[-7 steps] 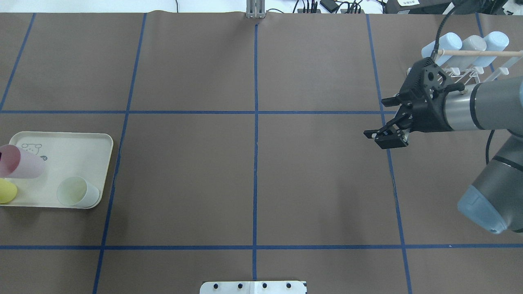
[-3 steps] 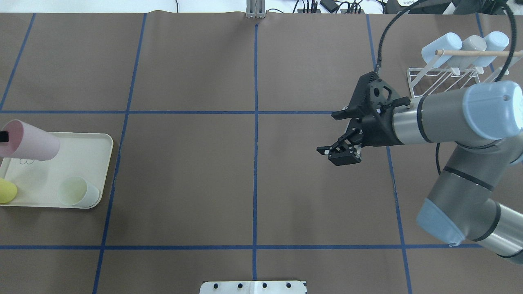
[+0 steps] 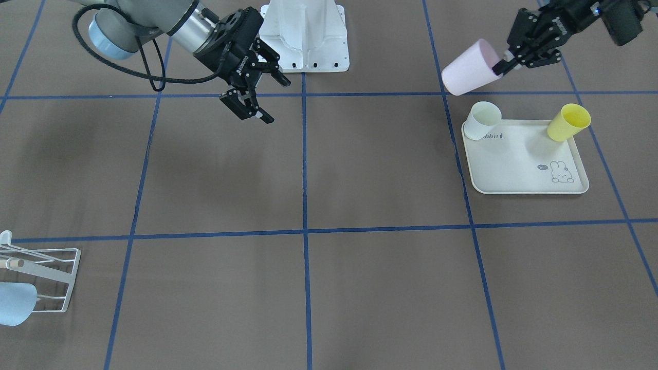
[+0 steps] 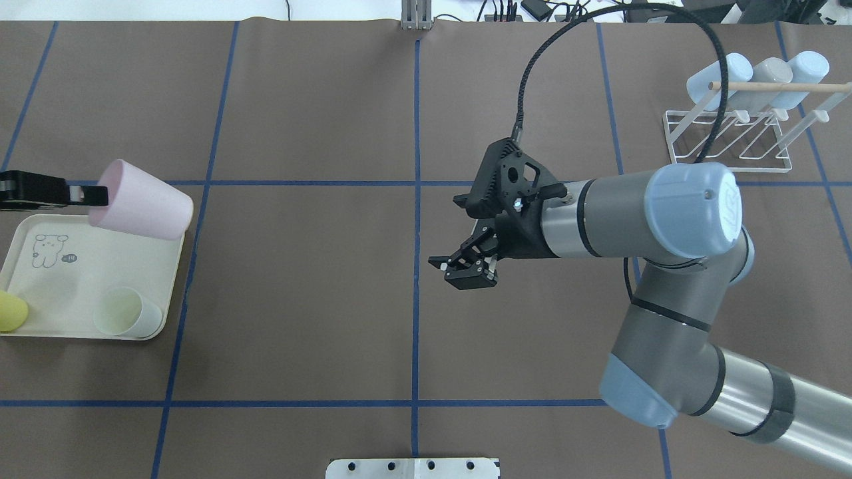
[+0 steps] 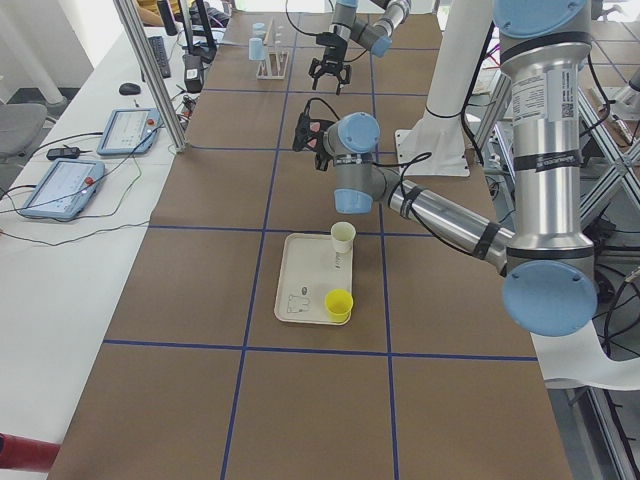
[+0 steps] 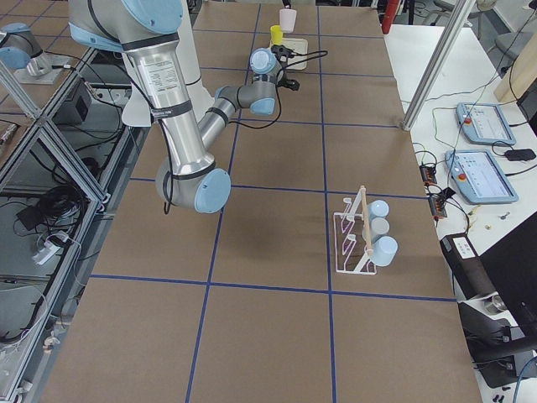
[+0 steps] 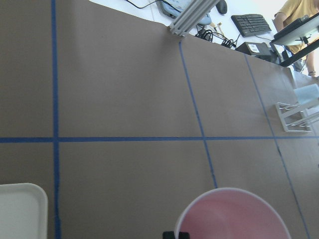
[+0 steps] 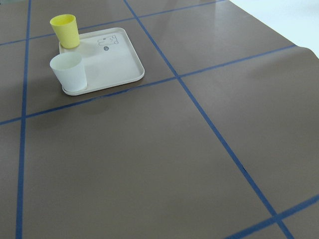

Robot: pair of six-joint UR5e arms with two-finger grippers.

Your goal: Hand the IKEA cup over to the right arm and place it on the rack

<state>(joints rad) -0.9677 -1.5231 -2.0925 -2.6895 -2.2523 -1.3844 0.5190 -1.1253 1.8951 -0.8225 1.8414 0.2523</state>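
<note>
Above the far corner of the cream tray (image 4: 80, 279), clear of the desk (image 4: 299, 299): one pink IKEA cup (image 4: 143, 207), held on its side with its base pointing toward the middle. The left gripper (image 3: 501, 66) has its fingers pinched on the rim, one of them showing just inside the mouth in the left wrist view. A second ago this cup hung low over the tray at the view's edge; it has since been lifted and carried inward, past the tray's corner. Right gripper (image 4: 459, 269): fingers spread and empty. It has swung away from the rack (image 4: 725, 136), where it stood a second ago, and now sits just short of the centre line, aimed at the cup. Both arms are closing on the middle, so the step in hand reads as the approach to the hand-over, with cup and right gripper well apart and no transfer yet. Remaining on the tray: one white cup (image 4: 126, 311) and one yellow cup (image 4: 10, 311), both upright. The rack stands at the far right with three pale cups (image 4: 772, 76) already on its prongs behind the wooden rod (image 4: 772, 86). The pink cup's place there is yet to be filled.
</note>
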